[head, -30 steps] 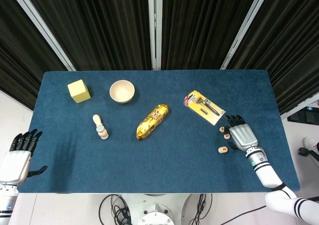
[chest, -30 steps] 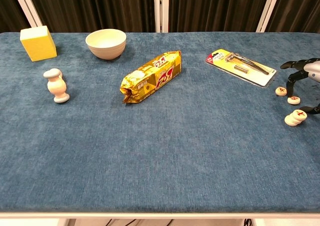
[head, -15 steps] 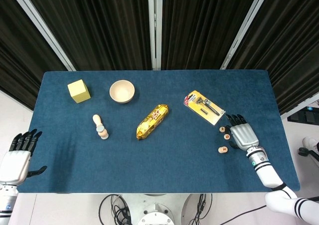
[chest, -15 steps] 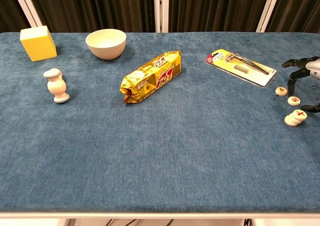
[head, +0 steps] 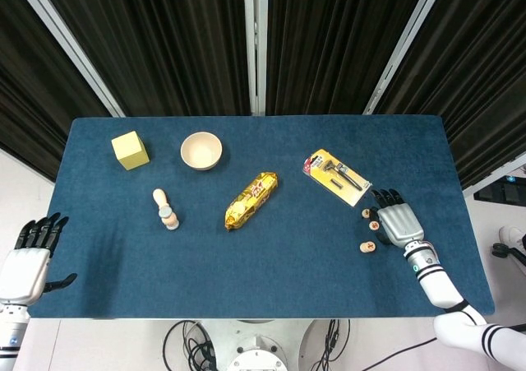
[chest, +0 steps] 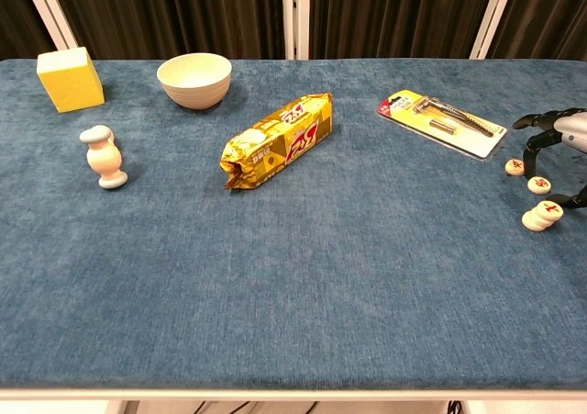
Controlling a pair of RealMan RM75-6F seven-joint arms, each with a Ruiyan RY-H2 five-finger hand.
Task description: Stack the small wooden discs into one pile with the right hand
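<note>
Well, several small round wooden discs (chest: 539,200) with red marks lie on the fuzzy blue counter (chest: 367,276) beneath the right hand (head: 398,223), whose fingers arch apart, apparently holding nothing. Far off at the back left, the smooth cream bowl (chest: 193,79) sits empty.

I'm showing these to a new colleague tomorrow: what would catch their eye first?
Probably the shiny gold snack packet lying mid-table, then the yellow cube and cream bowl at the far left. On the right edge, the right robot hand hovers over small wooden discs marked in red.
</note>
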